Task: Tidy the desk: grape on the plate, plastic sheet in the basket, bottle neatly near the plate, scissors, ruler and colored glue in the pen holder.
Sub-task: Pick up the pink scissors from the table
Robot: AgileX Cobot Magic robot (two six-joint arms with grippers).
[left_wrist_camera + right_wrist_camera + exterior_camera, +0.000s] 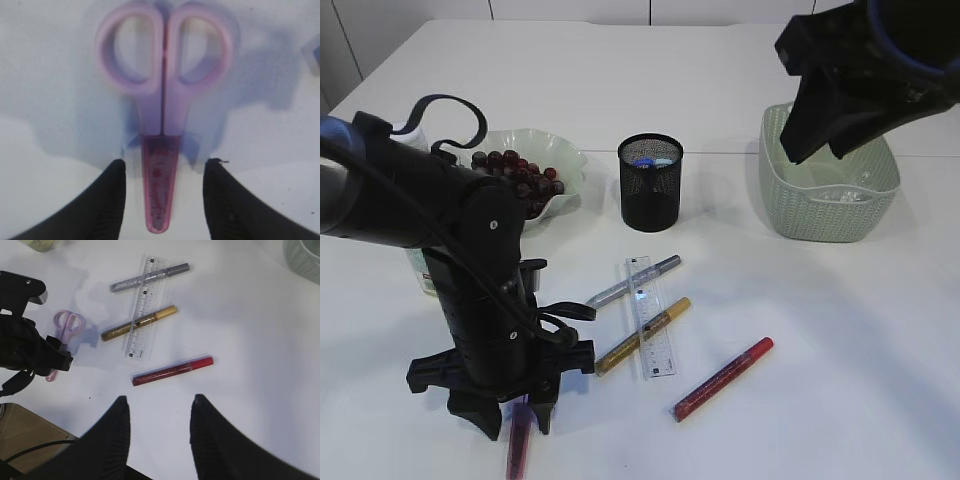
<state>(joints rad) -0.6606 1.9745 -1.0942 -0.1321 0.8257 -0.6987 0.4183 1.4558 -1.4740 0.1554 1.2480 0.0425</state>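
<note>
We see the left gripper (163, 200) low over the near left of the white table (840, 340), its fingers (107, 200) spread to either side of the capped blade of the pink scissors (162, 110), not touching it. The scissors lie flat with their handles pointing away from the gripper. The right gripper (157, 435) hangs high above the table, its fingers (112, 440) spread and holding nothing. Below it lie the clear ruler (145, 307), with a silver glue pen (150, 276) and a gold glue pen (137, 323) crossing it, and a red glue pen (172, 370) just nearer. Farther back stands the black mesh pen holder (650, 185); to its left is the plate (565, 165) carrying the grapes (525, 175); and to its right is the green basket (825, 205). A bottle (423, 272) is partly hidden behind the left arm.
</note>
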